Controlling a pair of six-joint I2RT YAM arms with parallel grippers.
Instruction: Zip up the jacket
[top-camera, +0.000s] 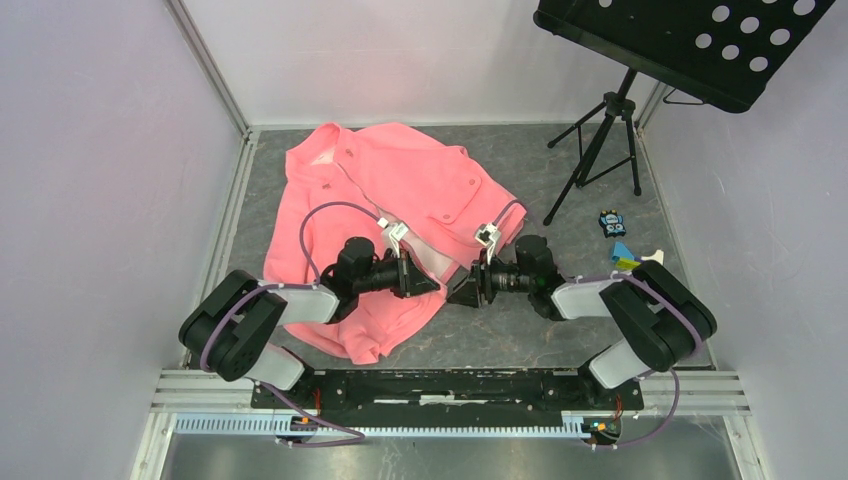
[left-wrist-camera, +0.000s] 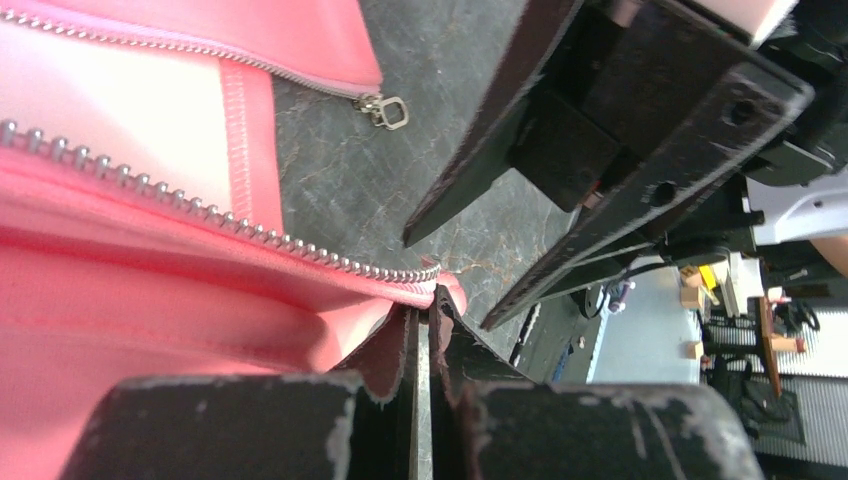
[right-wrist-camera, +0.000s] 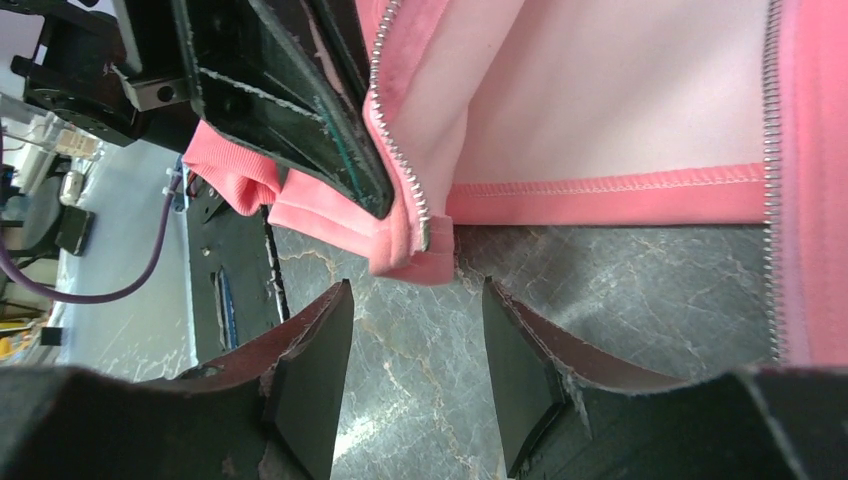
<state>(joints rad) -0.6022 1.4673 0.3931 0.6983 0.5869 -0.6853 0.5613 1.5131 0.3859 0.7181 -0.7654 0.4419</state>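
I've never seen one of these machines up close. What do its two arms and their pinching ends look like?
The left arm and right arm have chunky black joints linked by pale grey shells, with a thin purple cable looping along each. The left end effector and right end effector each end in two flat, tapered black fingers with scuffed, chipped edges.

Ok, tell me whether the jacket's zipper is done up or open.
Open. The jacket's two tooth rows lie apart, bare table between their ends, and the slider hangs on one row alone.
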